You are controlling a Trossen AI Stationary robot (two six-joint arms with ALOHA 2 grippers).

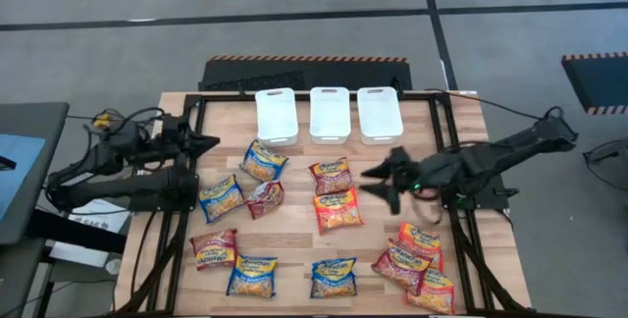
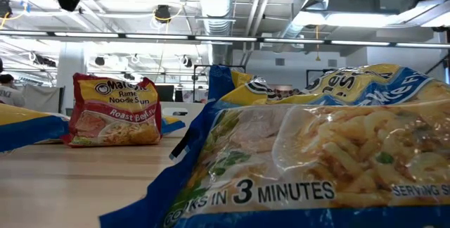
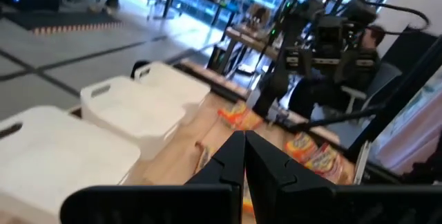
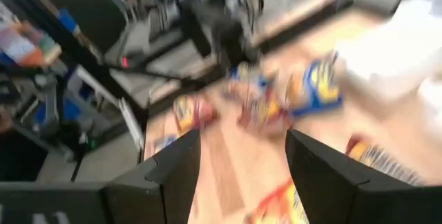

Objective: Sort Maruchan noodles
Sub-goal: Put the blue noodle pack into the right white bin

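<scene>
While the three white bins [image 1: 330, 114] along the table's twelve o'clock edge hold nothing that the high view shows, every one of the Maruchan noodles [image 1: 337, 210] lies loose on the wooden table [image 1: 294, 244]. About a dozen packets are spread from nine o'clock round to five o'clock. A blue one [image 1: 263, 160] lies just below the leftmost bin, a dark red one [image 1: 332, 175] and an orange one sit near the centre, and a cluster of red and orange packets [image 1: 416, 264] overlaps at five o'clock.

The right gripper [image 1: 378, 183] hangs at about three o'clock of the centre, pointing toward the middle packets, with its jaws spread wide and nothing between them. The left gripper [image 1: 211, 142] waits at nine o'clock, its fingers [image 3: 243, 156] pressed together and empty.

Sorting looks barely begun, judging by the bare bins. The likeliest trouble is the crinkly wrapping. Flat packets give the fingers little to bite on, so a descent that stops short may close on air, and one that goes too deep may skid the packet across the wood. In the five o'clock cluster, overlapping packets could be lifted two at a time, or one could drag its neighbour off the table edge. A colour could also be misjudged, putting a packet in the wrong bin.
</scene>
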